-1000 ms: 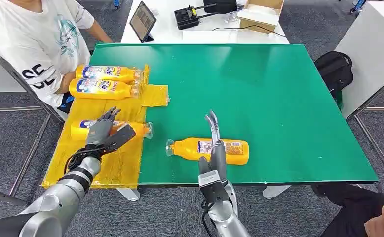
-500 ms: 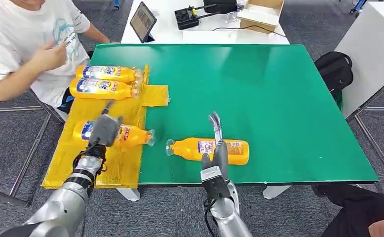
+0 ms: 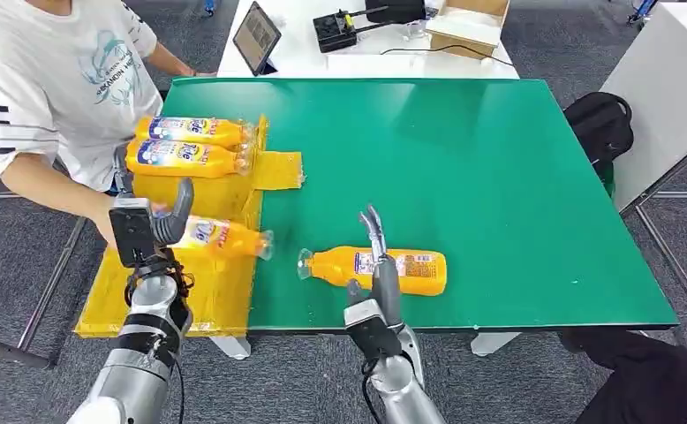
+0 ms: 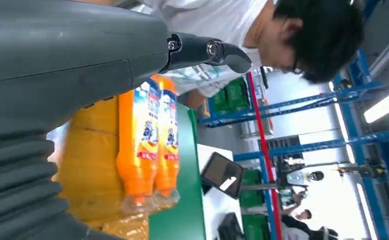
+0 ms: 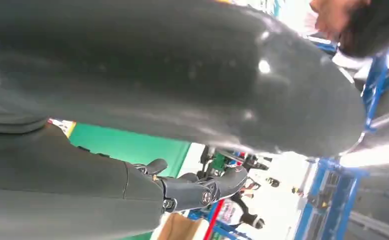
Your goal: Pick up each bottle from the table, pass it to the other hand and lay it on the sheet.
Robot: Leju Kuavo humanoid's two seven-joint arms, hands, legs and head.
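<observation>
Four orange bottles show in the head view. Two lie side by side at the far end of the yellow sheet [image 3: 207,296]: one [image 3: 194,131] behind the other [image 3: 185,158]; the left wrist view shows this pair [image 4: 147,145] too. A third bottle [image 3: 225,238] lies slanted on the sheet, its base hidden behind my left hand [image 3: 146,228]. That hand is raised upright with its fingers apart and holds nothing. The fourth bottle [image 3: 411,269] lies on the green table [image 3: 464,168]. My right hand [image 3: 377,265] stands in front of it, fingers up and apart, holding nothing.
A person in a white shirt [image 3: 53,79] stands at the table's left, one forearm [image 3: 57,188] reaching in behind my left hand. A tablet [image 3: 256,37], a black device [image 3: 335,31] and a cardboard box [image 3: 465,22] sit on the white table beyond. A black backpack [image 3: 600,124] lies right.
My left hand has lifted off the third bottle and turned upright. The person's arm has come in toward that bottle, which now lies more slanted. My right hand has barely moved.
</observation>
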